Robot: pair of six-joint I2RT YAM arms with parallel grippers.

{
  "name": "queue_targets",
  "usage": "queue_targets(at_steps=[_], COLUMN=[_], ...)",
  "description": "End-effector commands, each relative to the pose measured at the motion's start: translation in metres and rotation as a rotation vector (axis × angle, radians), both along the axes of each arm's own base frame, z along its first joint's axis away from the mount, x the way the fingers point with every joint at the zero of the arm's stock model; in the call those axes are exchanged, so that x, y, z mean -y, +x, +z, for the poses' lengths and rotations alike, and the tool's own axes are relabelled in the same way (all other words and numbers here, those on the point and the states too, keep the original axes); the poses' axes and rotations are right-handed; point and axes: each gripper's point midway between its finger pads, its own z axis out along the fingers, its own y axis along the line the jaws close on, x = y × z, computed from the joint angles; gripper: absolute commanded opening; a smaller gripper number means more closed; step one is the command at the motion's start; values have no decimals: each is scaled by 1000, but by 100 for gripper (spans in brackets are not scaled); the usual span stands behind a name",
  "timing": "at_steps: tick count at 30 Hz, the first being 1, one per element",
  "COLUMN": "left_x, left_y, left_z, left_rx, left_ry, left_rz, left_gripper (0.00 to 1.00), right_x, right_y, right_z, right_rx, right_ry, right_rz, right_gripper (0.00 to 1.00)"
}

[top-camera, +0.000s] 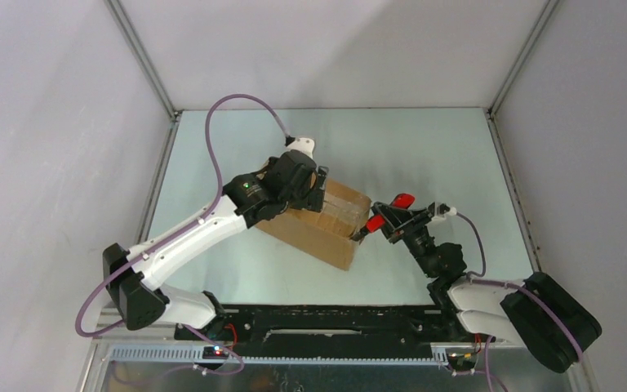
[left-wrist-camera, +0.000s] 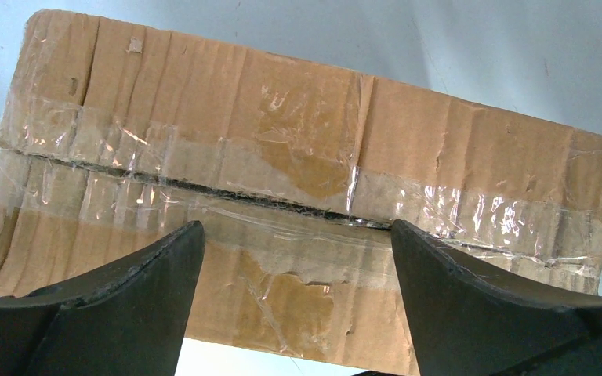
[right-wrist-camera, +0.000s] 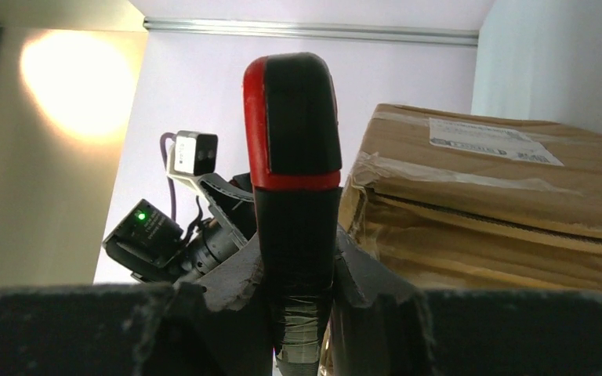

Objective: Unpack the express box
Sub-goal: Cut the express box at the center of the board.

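Note:
The express box, brown cardboard with clear tape over its flap seam, lies slantwise mid-table. My left gripper hovers over its far left end, jaws wide open, both fingers spread in front of the taped top; nothing is held. The box fills that view. My right gripper sits at the box's right end, shut on a red-and-black tool that sticks up between the fingers. The box's end face with a white label stands just right of the tool.
Pale green table enclosed by white walls with metal corner posts. A black rail carries the arm bases along the near edge. The left arm's wrist and camera show behind the tool.

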Motion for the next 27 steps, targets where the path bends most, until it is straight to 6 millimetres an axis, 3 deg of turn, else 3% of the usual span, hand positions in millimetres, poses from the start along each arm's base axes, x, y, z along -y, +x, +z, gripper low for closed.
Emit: queue_targets(at_steps=[1, 14, 27], left_x=[7, 7, 9], left_y=[-3, -7, -9], left_z=[-12, -24, -26], left_rx=[-30, -54, -64], left_ry=[5, 14, 9], left_rz=[-14, -25, -33], left_gripper=[90, 84, 82], right_x=[5, 26, 30], right_y=[-5, -10, -7], right_z=[-8, -37, -61], right_rx=[0, -68, -126], right_ry=[-1, -51, -190], right_rz=[-32, -94, -128], right_gripper=[0, 0, 0])
